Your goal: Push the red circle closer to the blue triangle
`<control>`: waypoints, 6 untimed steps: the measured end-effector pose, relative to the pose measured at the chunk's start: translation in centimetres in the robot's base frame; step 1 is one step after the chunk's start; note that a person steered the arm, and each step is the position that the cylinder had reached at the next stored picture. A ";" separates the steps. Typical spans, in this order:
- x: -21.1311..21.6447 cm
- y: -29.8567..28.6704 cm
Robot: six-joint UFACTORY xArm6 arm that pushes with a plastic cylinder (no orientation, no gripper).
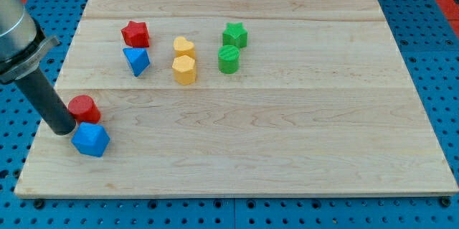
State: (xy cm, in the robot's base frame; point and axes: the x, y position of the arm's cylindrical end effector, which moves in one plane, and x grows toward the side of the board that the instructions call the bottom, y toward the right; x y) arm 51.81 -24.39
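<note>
The red circle (pixel 84 108) is partly covered on its view-left side by the dark rod just above my tip (pixel 64 130), while the rod's upper part is cut off by the view's top-left corner.

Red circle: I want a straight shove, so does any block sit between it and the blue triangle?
Nothing visible does. The red circle and the blue triangle have bare board between them; my tip sits against the circle's lower left.

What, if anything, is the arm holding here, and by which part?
Nothing is held: the arm ends in a plain rod. My tip rests on the board at the view's left of the red circle, just left of the blue cube.
</note>
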 end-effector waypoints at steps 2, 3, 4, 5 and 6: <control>-3.0 1.2; -3.1 3.6; -4.6 5.7; -6.1 7.7; -7.1 9.7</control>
